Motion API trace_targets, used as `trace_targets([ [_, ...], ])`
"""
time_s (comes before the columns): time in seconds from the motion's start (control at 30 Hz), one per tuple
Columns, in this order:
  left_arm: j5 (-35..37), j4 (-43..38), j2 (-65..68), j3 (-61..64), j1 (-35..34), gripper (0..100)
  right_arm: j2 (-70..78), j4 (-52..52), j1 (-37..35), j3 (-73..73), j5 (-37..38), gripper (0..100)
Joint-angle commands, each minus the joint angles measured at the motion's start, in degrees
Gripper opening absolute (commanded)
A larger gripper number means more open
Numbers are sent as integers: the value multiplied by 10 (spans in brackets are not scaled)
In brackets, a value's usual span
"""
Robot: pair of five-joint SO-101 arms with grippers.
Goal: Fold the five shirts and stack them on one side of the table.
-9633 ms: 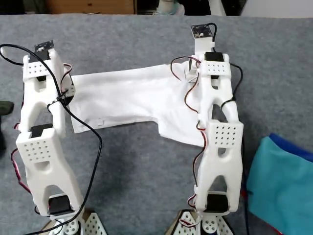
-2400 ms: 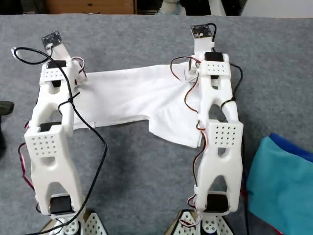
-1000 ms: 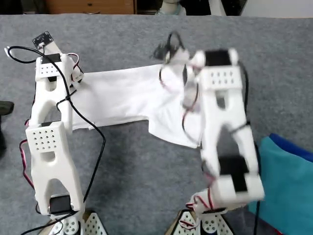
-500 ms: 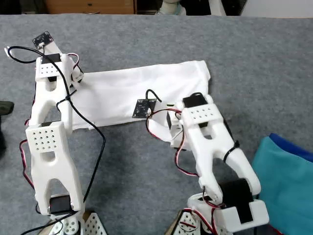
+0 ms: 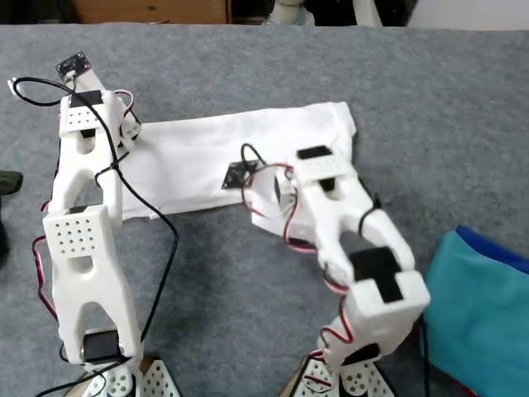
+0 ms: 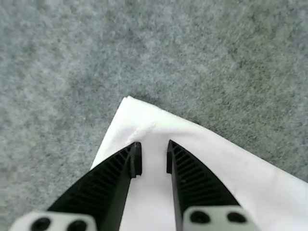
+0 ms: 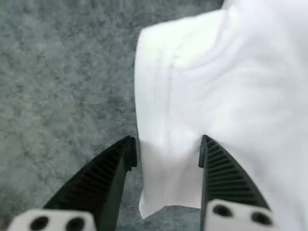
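Note:
A white shirt (image 5: 207, 153) lies spread flat across the middle of the grey table (image 5: 207, 298). My left gripper (image 6: 152, 156) stands over the shirt's far left corner (image 6: 139, 125), its fingers a narrow gap apart with flat cloth showing between them. In the high view that gripper (image 5: 128, 132) is at the shirt's left end. My right arm (image 5: 331, 198) bends over the shirt's near edge. The right gripper (image 7: 167, 144) is open wide above a folded flap of the white shirt (image 7: 202, 96) by the near hem, with cloth lying between the fingers.
A teal cloth (image 5: 479, 306) with a blue one under it lies at the table's right edge. A dark object (image 5: 8, 182) sits at the left edge. Bare grey table stretches along the near side between the arm bases and along the far side.
The right arm left the shirt's far right corner and swung down to the near hem, leaving that corner lying flat. The left arm has moved to the far left corner.

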Motion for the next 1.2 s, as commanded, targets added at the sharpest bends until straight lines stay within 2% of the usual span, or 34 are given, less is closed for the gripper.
trace_targets([
  [0.0, -4, 4, -7, -26, -11, 110, 52, 22, 21, -55, 23, 245],
  [0.3, -4, 4, -7, -26, -12, 110, 71, 20, 32, -67, 27, 34],
  [0.57, -4, 4, -7, -26, -11, 110, 122, 47, 74, -155, 24, 5],
  [0.73, -4, 4, -7, -26, -11, 110, 130, 89, 75, -221, 24, 4],
  [0.97, -4, 4, -7, -26, -14, 110, 145, 188, 72, -389, -12, 4],
  [1.17, -4, 4, -7, -26, -12, 110, 213, 252, 56, -567, -12, 4],
])
